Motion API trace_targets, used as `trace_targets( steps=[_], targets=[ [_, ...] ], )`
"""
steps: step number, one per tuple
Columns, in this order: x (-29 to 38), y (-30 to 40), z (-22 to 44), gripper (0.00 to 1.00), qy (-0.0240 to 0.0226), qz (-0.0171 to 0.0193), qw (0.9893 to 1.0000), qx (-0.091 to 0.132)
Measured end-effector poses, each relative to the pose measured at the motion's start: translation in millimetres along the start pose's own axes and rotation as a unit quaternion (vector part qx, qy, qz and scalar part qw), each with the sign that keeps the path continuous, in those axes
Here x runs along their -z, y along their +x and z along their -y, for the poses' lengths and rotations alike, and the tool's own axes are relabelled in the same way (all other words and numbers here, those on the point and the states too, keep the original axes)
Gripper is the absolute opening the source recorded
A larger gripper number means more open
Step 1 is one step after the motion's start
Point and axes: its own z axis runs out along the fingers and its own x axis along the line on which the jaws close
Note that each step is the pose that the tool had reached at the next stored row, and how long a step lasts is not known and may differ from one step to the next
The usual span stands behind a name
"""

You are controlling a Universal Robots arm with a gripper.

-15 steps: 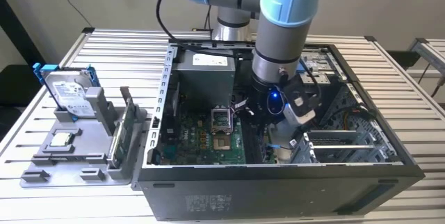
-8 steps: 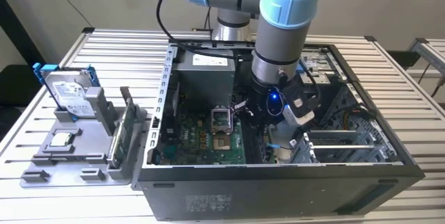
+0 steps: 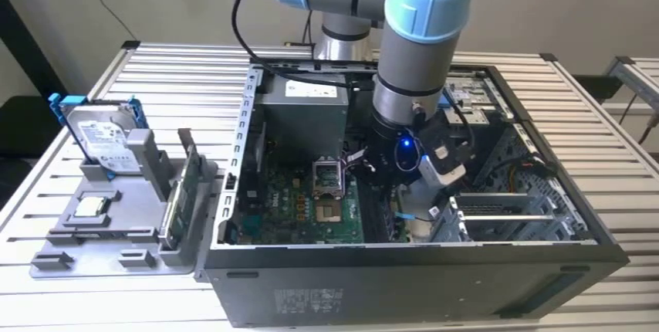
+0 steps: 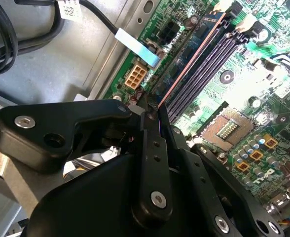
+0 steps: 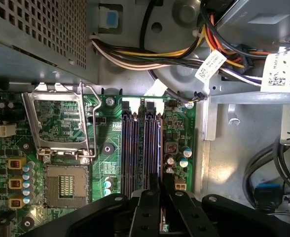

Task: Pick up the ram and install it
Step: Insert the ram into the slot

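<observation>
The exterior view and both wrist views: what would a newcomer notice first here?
First, the robot arm reaching down into the open computer case on the table. Next, in the second wrist view, the gripper is shut on the ram, holding it edge-on over the memory slots of the green motherboard. At the exterior view's left, a hard drive stands in a grey holder.

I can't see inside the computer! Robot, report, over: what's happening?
Gripper shut on ram, inside the case. Ram edge-on at the memory slots, seating unclear. Cables nearby, none across the slots.

Slatted metal table [image 3: 175, 77], open computer case [image 3: 412, 286], grey parts holder [image 3: 92, 247]
</observation>
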Motion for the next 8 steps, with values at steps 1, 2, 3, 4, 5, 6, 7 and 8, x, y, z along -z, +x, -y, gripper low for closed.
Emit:
trace_targets(
  steps=[1, 2, 3, 4, 5, 6, 7, 8],
  targets=[
    [0.5, 0.0, 0.0, 0.14, 0.0000, 0.0000, 1.0000, 0.000],
    [0.6, 0.0, 0.0, 0.14, -0.0001, 0.0000, 1.0000, 0.000],
    [1.3, -0.1, 0.0, 0.14, 0.0000, 0.0000, 1.0000, 0.000],
    [2.0, -0.1, 0.1, 0.14, 0.0001, -0.0001, 1.0000, 0.000],
    [2.1, 0.0, 0.0, 0.14, 0.0000, 0.0000, 1.0000, 0.000],
    [2.3, 0.4, 0.0, 0.14, -0.0001, 0.0000, 1.0000, 0.000],
    [2.5, 0.4, 0.0, 0.14, 0.0000, 0.0000, 1.0000, -0.001],
    [3.3, 0.6, 0.1, 0.14, 0.0002, 0.0001, 1.0000, -0.001]
  ],
)
